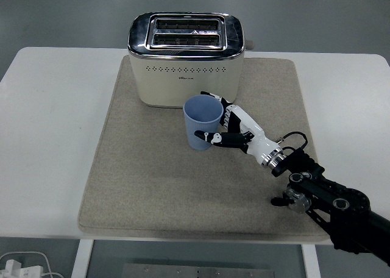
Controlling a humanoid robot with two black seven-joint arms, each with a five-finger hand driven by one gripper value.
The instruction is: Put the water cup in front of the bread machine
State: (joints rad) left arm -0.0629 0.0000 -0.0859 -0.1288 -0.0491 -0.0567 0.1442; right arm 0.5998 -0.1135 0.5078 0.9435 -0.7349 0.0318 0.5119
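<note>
On the grey-beige mat [152,186] covering the middle of the white bench [49,119], a blue water cup [203,122] stands upright, open mouth up, nothing visible inside. Cup sits just in front of the bread machine [186,58], slightly right of its centre, rim close to the front panel's lower edge; contact between the two can't be told from this angle. Bread machine is cream-bodied with a chrome top and two slots, standing at the mat's far edge; a row of small holes runs across its front and a small knob sticks out at its right side.

Right hand [234,128], white with black joints, wraps the cup from the right: fingers [214,99] curl round the far side by the rim, thumb [207,135] presses on the near side lower down. Grip is closed on the cup. Whether the cup base rests on the mat or is slightly lifted is unclear. Black right arm [329,199] comes in from the lower right corner, a thin black cable looped at the wrist.

Left arm not visible. Below the bench's near edge, bottom left, a white power strip [15,269] with cord.
</note>
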